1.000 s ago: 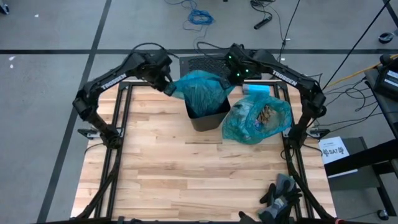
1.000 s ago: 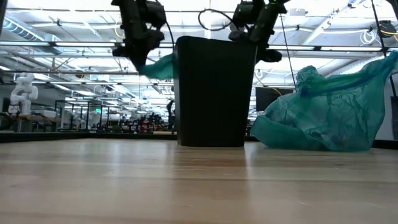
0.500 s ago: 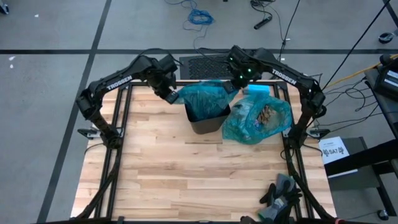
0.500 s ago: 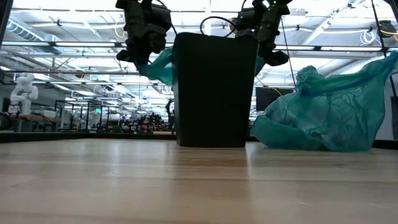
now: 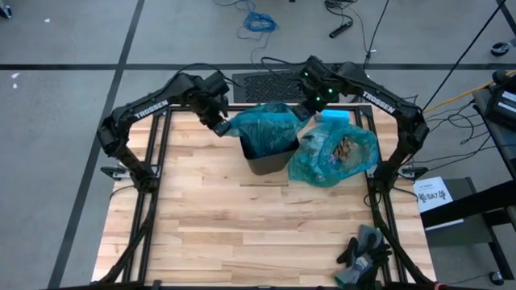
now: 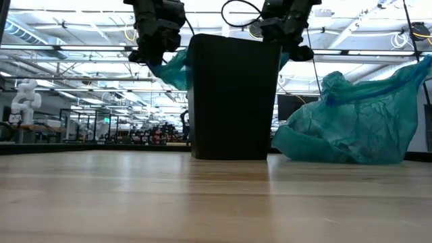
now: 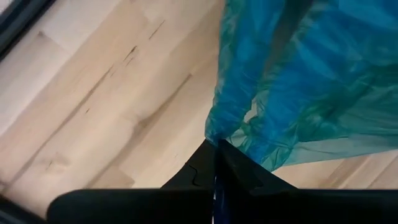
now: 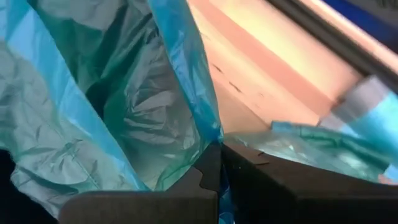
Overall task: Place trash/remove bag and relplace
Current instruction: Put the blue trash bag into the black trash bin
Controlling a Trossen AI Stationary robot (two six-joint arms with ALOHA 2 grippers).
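A: Item 1, bin [image 5: 267, 153]. Black, upright, far middle of the bench [image 5: 201, 234]. Fresh teal bag [image 5: 266, 126] draped in and over its mouth.

B: Grippers?

A: Left gripper [image 5: 221, 126] at the bag's left edge, right gripper [image 5: 307, 105] at the far right corner. Each wrist view shows its own jaws pinched flat on a fold of teal film; the high view cannot show that pinch.

B: And the low view?

A: It gives the bin's full dark wall [image 6: 233, 98], with film spilling past both top corners, and the room behind. The bin's inside shows only from above.

B: Item 2, the trash?

A: Brown and pale scraps [image 5: 345, 150] packed inside the full teal bag [image 5: 332, 155], lying on the bench just right of the bin, near the right edge. In the low view only the bag's skin shows.

B: Open room?

A: The whole near half of the bench is bare wood. Dark gloves [image 5: 363, 251] sit at the near right corner.

B: Writing?

A: "TROSSEN" on both arms. A white card [image 5: 436, 194] off the bench on the right reads something like "SA7".
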